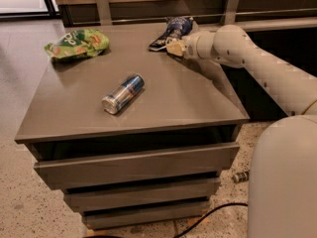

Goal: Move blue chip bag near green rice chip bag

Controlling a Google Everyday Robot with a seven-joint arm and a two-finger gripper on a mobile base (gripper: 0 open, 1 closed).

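Note:
The blue chip bag lies at the far right of the grey table top, dark navy with white lettering. My gripper reaches in from the right and sits at the bag's near end, touching or just over it. The green rice chip bag lies at the far left corner of the table, well apart from the blue bag.
A blue-and-silver drink can lies on its side near the middle of the table. A wooden wall with metal brackets runs behind the table. Drawer fronts sit below the top. A cable lies on the floor.

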